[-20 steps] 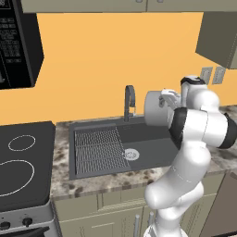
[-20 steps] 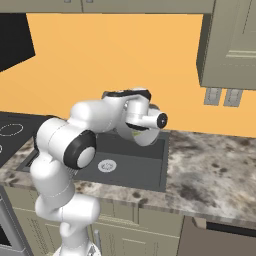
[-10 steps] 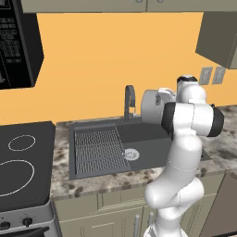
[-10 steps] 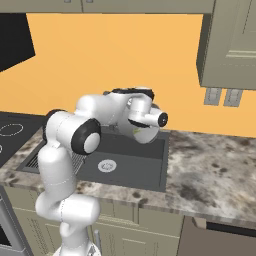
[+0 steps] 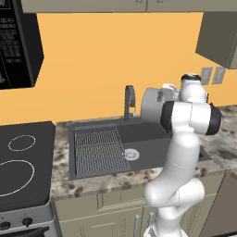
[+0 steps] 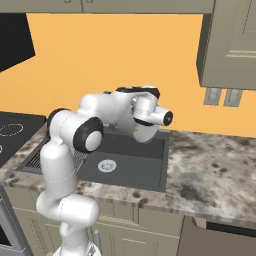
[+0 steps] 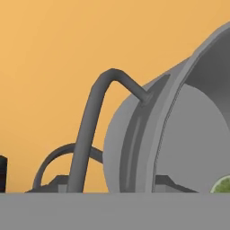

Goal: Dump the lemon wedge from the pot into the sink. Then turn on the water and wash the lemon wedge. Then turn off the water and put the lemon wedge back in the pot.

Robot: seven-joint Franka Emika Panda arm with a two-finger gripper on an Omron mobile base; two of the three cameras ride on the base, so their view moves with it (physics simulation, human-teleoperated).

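Note:
My gripper (image 5: 163,96) is shut on the pot (image 5: 152,104), a grey metal cylinder held in the air and tipped on its side above the right part of the sink (image 5: 152,149). From the right base view the pot (image 6: 145,133) hangs under the hand over the sink (image 6: 135,161). Up close, the pot's rim (image 7: 155,134) and bent handle (image 7: 94,117) loom large. The lemon wedge (image 7: 222,185) is a yellow-green sliver low inside the pot. The dark arched faucet (image 5: 129,96) stands just left of the pot, and no stream of water shows.
A ribbed wire grid (image 5: 97,149) covers the sink's left half, with the silver drain (image 5: 131,154) beside it. A black stovetop (image 5: 18,162) lies left of the sink. The speckled counter (image 6: 210,165) runs to the right. Wall cabinets hang overhead.
The arm's elbow has swung round and the hand has rolled, tipping the pot further onto its side. The pot stays over the sink beside the faucet.

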